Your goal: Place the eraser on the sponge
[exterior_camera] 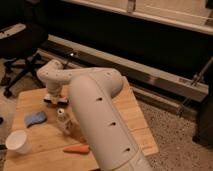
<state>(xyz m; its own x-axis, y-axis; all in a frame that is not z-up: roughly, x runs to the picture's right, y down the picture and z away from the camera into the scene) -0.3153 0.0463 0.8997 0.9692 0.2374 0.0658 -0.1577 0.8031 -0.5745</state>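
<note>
Wooden tabletop (134, 119) carries everything.

Arm (100, 117): rises from the near edge, elbows over the middle, forearm reaches back toward the far-left corner. It hides much of the centre of the top.

White paper cup (16, 141): upright at the near-left corner, clear of the work.

Sponge (35, 118): flat by the left edge, top bare, nothing on it.

Carrot (76, 148): lying along the near edge, beside the arm.

Gripper (54, 95): low over the far-left part of the top, pointing down, fingers closed; they appear clamped on the eraser (61, 101), which is held off the table between them, near the sponge but apart from it. Judgement: a top-down pinch suits a thin flat block.

Small pale object (62, 116): stands just nearer than the eraser; cannot identify.

Eraser is not on the sponge.
</note>
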